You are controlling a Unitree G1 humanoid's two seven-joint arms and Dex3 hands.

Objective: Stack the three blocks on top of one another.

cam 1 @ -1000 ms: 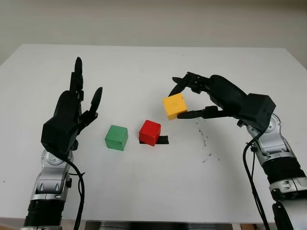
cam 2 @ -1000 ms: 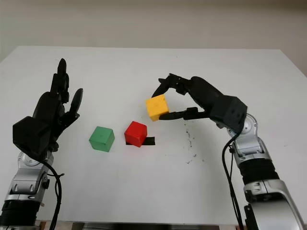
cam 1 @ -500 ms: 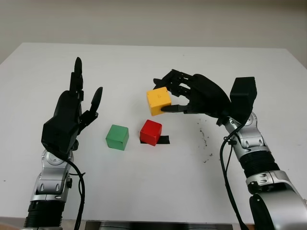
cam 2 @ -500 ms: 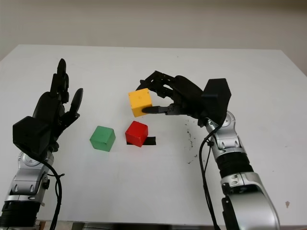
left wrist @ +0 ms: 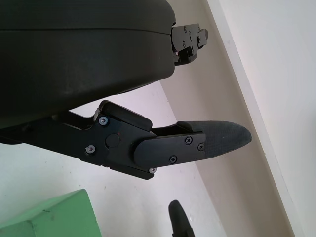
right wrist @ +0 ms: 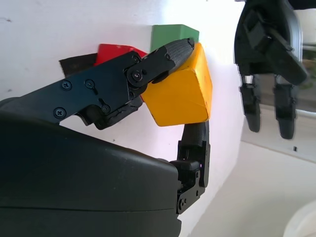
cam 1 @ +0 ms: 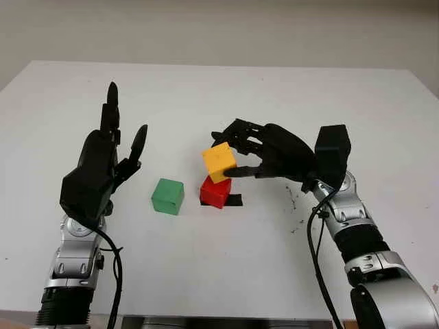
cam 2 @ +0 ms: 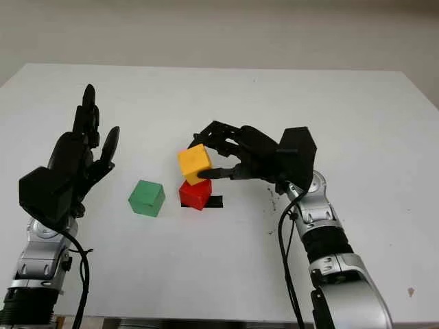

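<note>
the right robot hand [cam 1: 236, 152] is pinching the yellow block [cam 1: 219, 162] just above the red block [cam 1: 215, 192]; the left robot hand [cam 1: 96, 171] is hanging spread, left of the green block [cam 1: 167, 196].

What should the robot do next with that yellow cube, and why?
Probably lower it squarely onto the red block: the right robot hand holds the yellow block tilted, just above it. The green block sits apart, near the open left robot hand.

Both hands, the left hand [cam 1: 96, 171] and the right hand [cam 1: 271, 151], have matte black shells with small screws at the finger joints. Forearms are silver metal with ribbed black sections, probably rubber. Black cables loop beside each forearm.
</note>
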